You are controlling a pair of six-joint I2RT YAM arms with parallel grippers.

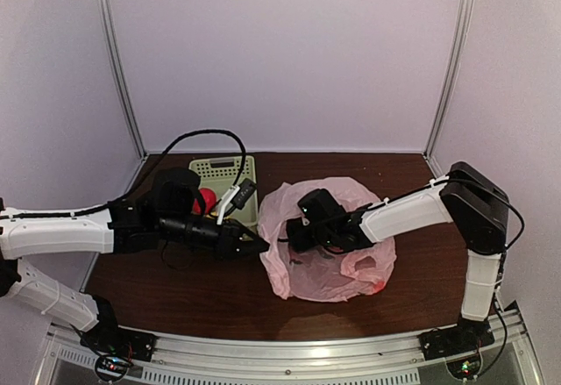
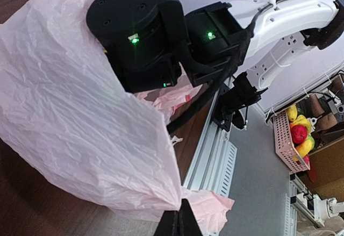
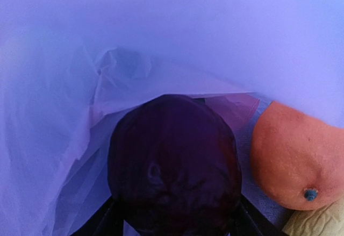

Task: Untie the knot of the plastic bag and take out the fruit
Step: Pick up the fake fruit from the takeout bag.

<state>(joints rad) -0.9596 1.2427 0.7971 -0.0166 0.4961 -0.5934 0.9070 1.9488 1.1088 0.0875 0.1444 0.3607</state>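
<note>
The pink plastic bag (image 1: pixel 337 267) lies open on the brown table, right of centre. My left gripper (image 1: pixel 263 246) is shut on the bag's left edge and holds it up; in the left wrist view the film (image 2: pixel 80 118) fans out from the closed fingertips (image 2: pixel 180 222). My right gripper (image 1: pixel 298 231) reaches into the bag's mouth. In the right wrist view it (image 3: pixel 174 220) is inside the bag, with its fingers against both sides of a dark red round fruit (image 3: pixel 174 166). An orange fruit (image 3: pixel 293 161) lies just right of it. A pale yellow piece (image 3: pixel 317 225) shows at the lower right corner.
A pale green slotted basket (image 1: pixel 219 170) stands at the back left behind my left arm, with a red fruit (image 1: pixel 207 199) in it. Metal frame posts stand at the back corners. The table's rail (image 2: pixel 215 155) runs along the near edge. A pink crate of fruit (image 2: pixel 293 134) sits off the table.
</note>
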